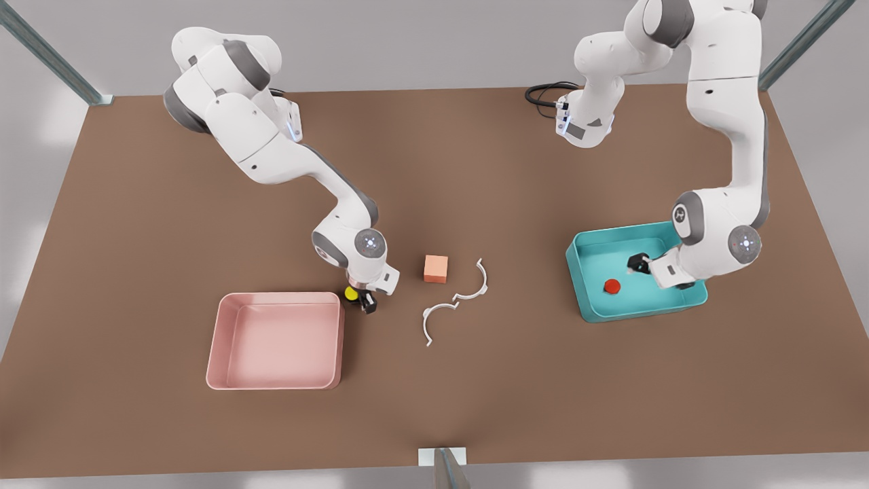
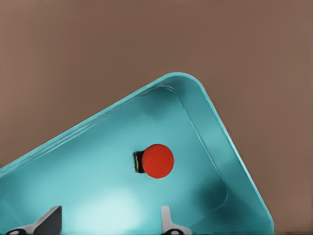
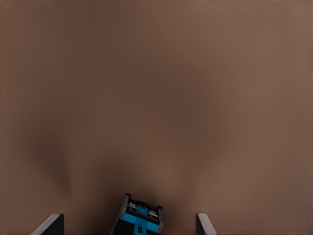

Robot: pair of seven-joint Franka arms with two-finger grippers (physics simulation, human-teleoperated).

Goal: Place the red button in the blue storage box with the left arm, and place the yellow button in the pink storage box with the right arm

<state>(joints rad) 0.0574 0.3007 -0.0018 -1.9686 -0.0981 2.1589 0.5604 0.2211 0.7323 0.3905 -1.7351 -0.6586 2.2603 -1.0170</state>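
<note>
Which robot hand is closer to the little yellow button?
The right hand. It sits right at the yellow button, beside the pink storage box. The left hand is far away, open over the blue storage box, near the red button.

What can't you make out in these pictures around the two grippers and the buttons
- Right gripper by the tiny yellow-capped button, front view: the wrist hides any contact.
- Left gripper over the shallow teal plastic tray: the forearm covers its fingers; wrist view's edge crops the fingertips.
- Small red-capped button: cap hides most of the base.
</note>
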